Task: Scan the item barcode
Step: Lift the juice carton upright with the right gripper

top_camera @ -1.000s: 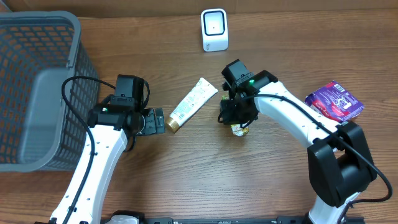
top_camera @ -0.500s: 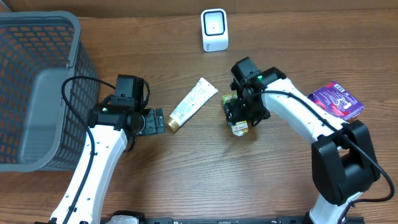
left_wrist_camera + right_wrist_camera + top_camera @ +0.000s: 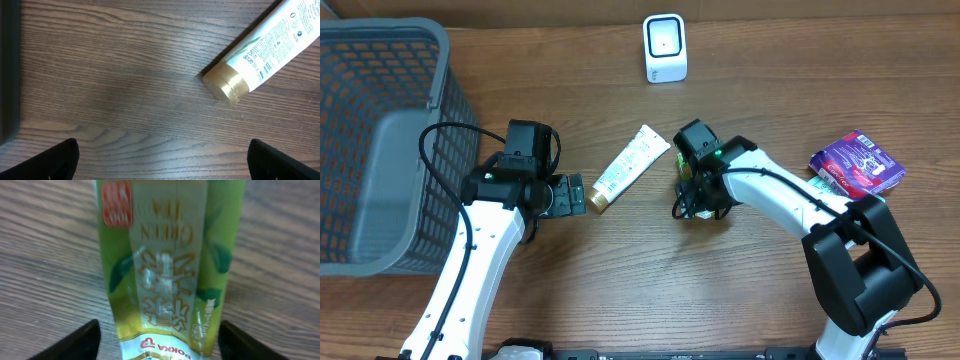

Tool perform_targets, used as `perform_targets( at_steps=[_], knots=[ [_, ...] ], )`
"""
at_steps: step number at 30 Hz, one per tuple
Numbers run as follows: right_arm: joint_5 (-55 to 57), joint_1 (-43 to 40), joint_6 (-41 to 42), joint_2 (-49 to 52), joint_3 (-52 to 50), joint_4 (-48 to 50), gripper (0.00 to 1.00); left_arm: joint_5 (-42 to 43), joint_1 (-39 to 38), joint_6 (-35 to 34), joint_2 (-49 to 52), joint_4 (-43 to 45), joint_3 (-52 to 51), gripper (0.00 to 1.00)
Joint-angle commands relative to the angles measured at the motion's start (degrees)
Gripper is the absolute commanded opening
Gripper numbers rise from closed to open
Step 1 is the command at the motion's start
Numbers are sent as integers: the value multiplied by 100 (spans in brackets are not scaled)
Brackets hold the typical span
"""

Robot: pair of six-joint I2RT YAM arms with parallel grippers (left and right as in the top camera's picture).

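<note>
Leftmost, a grey mesh basket (image 3: 380,150) stood at the far left corner of the worktop (image 3: 650,290). Just beside it, the left gripper (image 3: 570,195) hung well above the wood with its jaws spread as wide as they go and nothing between them. In the left wrist view only bare wood showed between the two dark fingertips (image 3: 60,157). A white tube (image 3: 632,165) lay slantwise ahead of that gripper, apart from it, its gold cap (image 3: 226,85) pointing toward the fingers and its crimped end pointing toward the far edge. A small white scanner (image 3: 665,48) stood upright at the far edge, about midway along it.

Right of the tube, the right gripper (image 3: 160,332) reached down at the middle of the worktop. Its jaws were parted to either side of a green tea carton (image 3: 165,265), which lay flat on the wood. In the right wrist view the finger on the left of the picture stood clear of the carton. The other sat right at the carton's edge, and whether it touched could not be told. No grip showed. A purple packet (image 3: 857,163) lay near the right edge, well apart from the carton.
</note>
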Motion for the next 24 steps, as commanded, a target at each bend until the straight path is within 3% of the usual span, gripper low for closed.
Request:
perform_targets(
  at_steps=[1,7,16,18,20,24],
  knots=[
    [85,17,105,-144,-142,173,67,-52,-37,-76,24,24,-20,100],
    [450,2,101,-142,-289,474,61,-52,-37,-76,24,24,-20,100],
    [470,-7,107,-144,-289,723,34,-52,-37,-76,24,24,-20,100],
    [315,-37,107,-144,-289,721,29,-52,-37,-76,24,22,-20,100],
    [-149,-142,105,-146,-271,680,16,-52,-37,-76,24,24,-20,100],
    [-1147,-402,90,-177,22,391,7,-52,-37,-76,24,24,-20,100]
  ],
)
